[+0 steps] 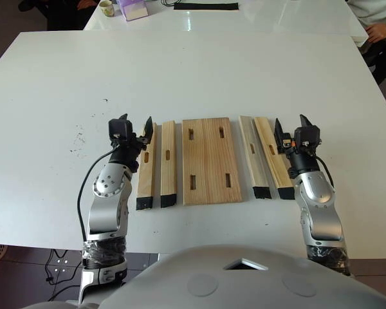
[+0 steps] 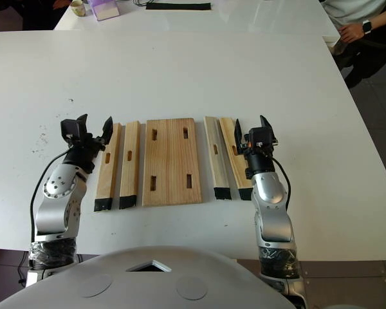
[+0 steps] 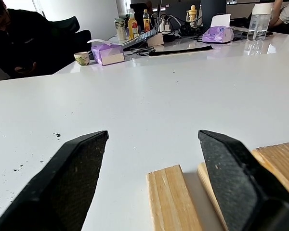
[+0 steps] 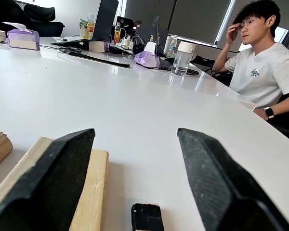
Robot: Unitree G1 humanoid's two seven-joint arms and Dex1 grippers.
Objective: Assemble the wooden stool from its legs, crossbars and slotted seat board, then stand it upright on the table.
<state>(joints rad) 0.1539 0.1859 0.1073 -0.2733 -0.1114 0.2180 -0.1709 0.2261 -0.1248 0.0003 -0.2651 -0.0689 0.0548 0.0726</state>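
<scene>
The slotted seat board point(image 1: 206, 161) is lying flat at the middle of the table point(image 1: 193, 71), towards the front edge, with nothing joined to it yet. 1 board is counted, with 4 slots. 4 black-tipped legs are counted, 2 on each side, among them the outer left leg point(image 1: 145, 172) and the outer right leg point(image 1: 275, 158). What looks like one separate crossbar can be made out under the right gripper. The left gripper point(image 1: 136, 120) is spread wide at the outer left leg's far end, and the right gripper point(image 1: 289, 120) is spread wide at the outer right leg's. For a clean pick, each leg should first be centred between the fingers, then clamped across its narrow width.
</scene>
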